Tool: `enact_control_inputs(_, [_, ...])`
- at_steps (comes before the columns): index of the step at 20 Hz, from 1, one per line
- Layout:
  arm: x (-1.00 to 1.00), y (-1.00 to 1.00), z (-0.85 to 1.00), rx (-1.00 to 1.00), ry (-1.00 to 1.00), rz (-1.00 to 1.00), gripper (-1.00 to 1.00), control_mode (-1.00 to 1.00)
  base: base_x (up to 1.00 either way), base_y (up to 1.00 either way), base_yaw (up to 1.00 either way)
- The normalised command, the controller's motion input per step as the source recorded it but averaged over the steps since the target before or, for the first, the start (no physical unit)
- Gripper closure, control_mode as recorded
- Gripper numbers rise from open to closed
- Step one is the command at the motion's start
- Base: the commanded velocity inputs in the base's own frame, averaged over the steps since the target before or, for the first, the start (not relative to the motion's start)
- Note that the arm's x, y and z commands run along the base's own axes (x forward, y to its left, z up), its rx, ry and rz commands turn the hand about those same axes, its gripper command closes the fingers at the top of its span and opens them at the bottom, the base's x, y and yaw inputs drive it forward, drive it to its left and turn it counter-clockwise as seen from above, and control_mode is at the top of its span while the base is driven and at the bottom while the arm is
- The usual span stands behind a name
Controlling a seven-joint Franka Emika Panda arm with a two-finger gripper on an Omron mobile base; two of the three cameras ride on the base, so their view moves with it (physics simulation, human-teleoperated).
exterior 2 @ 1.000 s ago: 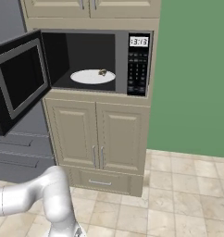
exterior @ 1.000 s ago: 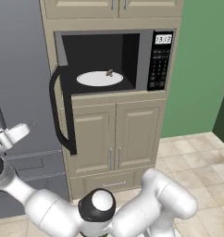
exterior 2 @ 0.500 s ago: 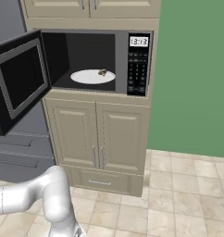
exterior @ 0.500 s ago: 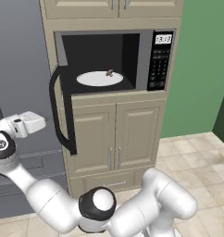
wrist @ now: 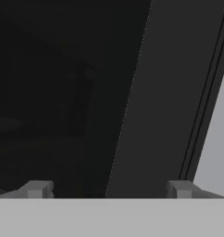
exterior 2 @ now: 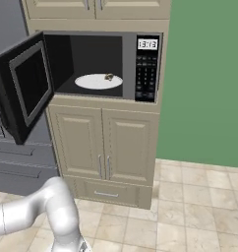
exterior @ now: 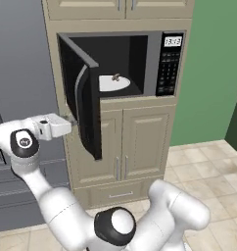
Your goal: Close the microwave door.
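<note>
While the microwave (exterior: 140, 63) is sitting built into the beige cabinet column (exterior 2: 108, 147), its door is standing open, hinged on the side of the cavity away from the keypad and swung out into the room. The microwave door (exterior: 83, 100) is showing at a slant in the left base view, its long curved bar handle (exterior: 80, 105) facing outward, and in the right base view the door (exterior 2: 25, 91) is presenting its inner face with the dark glass window. Inside the microwave, a white turntable plate (exterior 2: 98, 81) is lying on the cavity floor with a small brownish item (exterior 2: 109, 77) sitting on it, toward the keypad side. The keypad (exterior 2: 146, 74) is running down the microwave's face beside the cavity, with the clock display (exterior 2: 147, 44) glowing just above it.

The gripper (exterior: 71, 118) is reaching in against the outer face of the microwave door, low on the panel and beside the handle's lower stretch, and it is looking as if it touches the door. In the hand view the two fingertips (wrist: 36, 189) are standing wide apart with nothing between them, and the door's dark panel (wrist: 63, 92) is looming right in front. Next to the microwave, on the door's side, the big grey fridge (exterior: 17, 73) is standing.
</note>
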Motion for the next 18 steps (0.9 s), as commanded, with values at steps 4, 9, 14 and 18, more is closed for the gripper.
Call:
enact_control_inputs(4, [-0.09,-0.99,0.00,0.16,-0.02,0.00,-1.00,-1.00,0.00,0.00,0.00])
enact_control_inputs(9, [-0.02,-1.00,0.00,0.17,-0.04,0.01,-1.00,-1.00,0.00,0.00,0.00])
enact_control_inputs(14, [0.42,-1.00,0.00,0.16,0.00,0.12,-1.00,-1.00,0.00,0.00,0.00])
enact_control_inputs(18, [0.53,-1.00,0.00,0.12,0.00,0.12,-1.00,-1.00,0.00,0.00,0.00])
